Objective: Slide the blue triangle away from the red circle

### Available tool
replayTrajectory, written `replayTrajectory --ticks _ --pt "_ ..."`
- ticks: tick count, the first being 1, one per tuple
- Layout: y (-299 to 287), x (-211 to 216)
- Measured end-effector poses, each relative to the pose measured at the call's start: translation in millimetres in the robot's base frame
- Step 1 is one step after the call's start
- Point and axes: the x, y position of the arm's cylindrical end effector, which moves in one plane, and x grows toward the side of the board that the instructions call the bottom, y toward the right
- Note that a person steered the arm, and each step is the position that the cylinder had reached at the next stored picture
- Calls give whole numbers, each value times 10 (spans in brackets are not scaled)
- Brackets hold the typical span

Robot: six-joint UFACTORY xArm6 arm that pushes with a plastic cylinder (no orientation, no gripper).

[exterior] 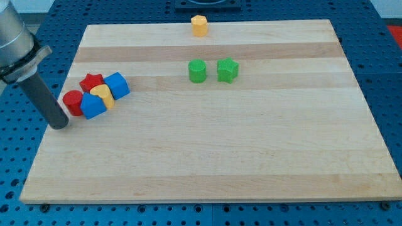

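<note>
Blue triangle block (93,107) wedged in cluster at wooden tabletop (251,157) left, touching red circle block (73,102).
No gripper fitted; my tip (60,123) parked just left-below red circle, probably needing to route around before pushing triangle clear.

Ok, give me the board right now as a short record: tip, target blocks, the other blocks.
tip: my tip at the board's left edge, just left of the cluster, beside the red circle
red circle: leftmost in cluster
blue triangle: touching the red circle's right side
cluster also: red star, yellow block, blue cube
apart: green circle, green star, orange block at top edge
</note>
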Motion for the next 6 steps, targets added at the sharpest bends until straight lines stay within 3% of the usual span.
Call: replayTrajectory --ticks 6 --pt "492 -249"
